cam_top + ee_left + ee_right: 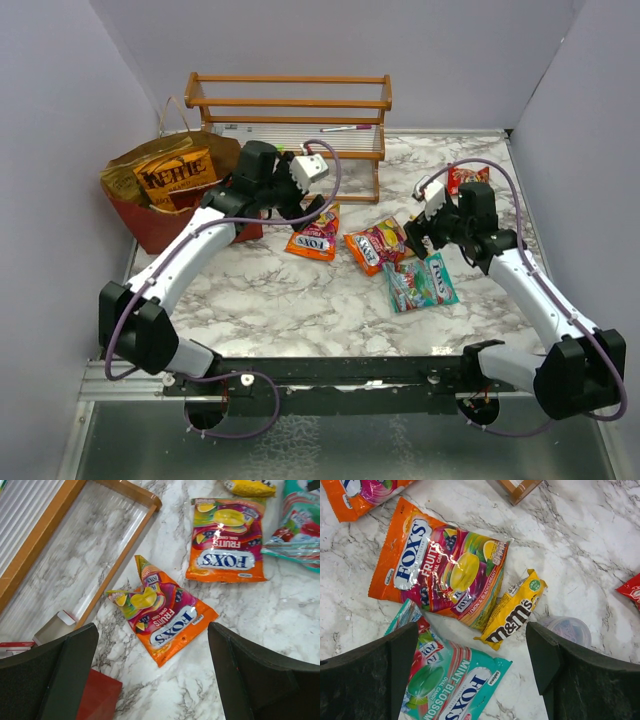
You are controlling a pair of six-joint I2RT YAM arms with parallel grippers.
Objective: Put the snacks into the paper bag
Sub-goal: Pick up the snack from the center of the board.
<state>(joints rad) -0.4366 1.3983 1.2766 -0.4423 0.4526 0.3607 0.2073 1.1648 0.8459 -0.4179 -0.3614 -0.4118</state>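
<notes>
The red paper bag [150,228] stands open at the far left with the orange Kettle chips bag [175,175] inside; its corner shows in the left wrist view [97,697]. My left gripper [308,208] [152,680] is open and empty, high above a crumpled orange Fox's pack [315,240] [160,612]. A second orange Fox's pack [372,245] [227,542] [440,565] lies mid-table. My right gripper [425,235] [470,670] is open and empty above a yellow m&m's pack [512,610] and a teal Fox's mint pack [422,282] [450,680]. A red pack [466,178] lies at the far right.
A wooden slatted rack [290,100] [115,565] stands at the back, close behind my left gripper. A small translucent cup [567,630] sits by my right finger. Grey walls enclose the marble table [300,310] on three sides.
</notes>
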